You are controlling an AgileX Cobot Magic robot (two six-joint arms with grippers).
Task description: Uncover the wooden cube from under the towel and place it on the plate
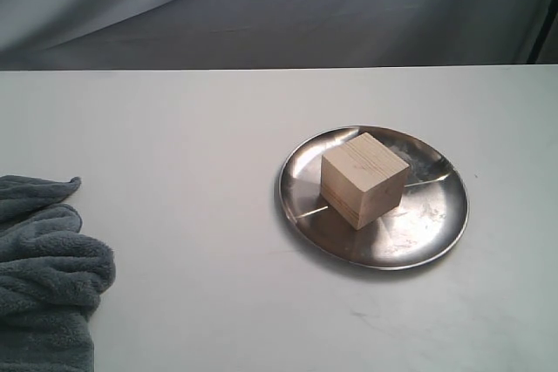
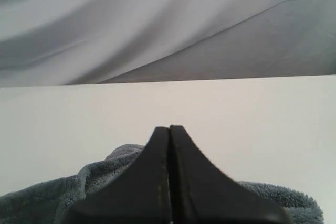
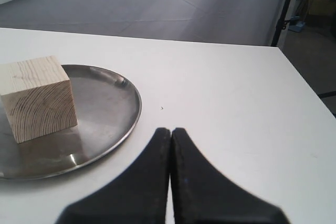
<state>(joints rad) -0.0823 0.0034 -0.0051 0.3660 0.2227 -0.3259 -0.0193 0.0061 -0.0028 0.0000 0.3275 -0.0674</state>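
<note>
The left gripper (image 2: 169, 128) is sitting closest to its camera, its two fingers pressing flat together and holding nothing. The right gripper (image 3: 171, 130) is looking the same, pinched tight and empty. Not much is looking risky now. The right gripper is hanging near the plate (image 3: 105, 103), so a careless swing could be bumping the rim and sliding the cube (image 1: 364, 178) off. The left one is hanging near the towel (image 2: 100, 177) and could be snagging the fluffy cloth. The cube is sitting flat in the middle of the shiny plate, on the right of the desk (image 1: 174, 145). It is looking pale, with thin lines running across the wood.
</note>
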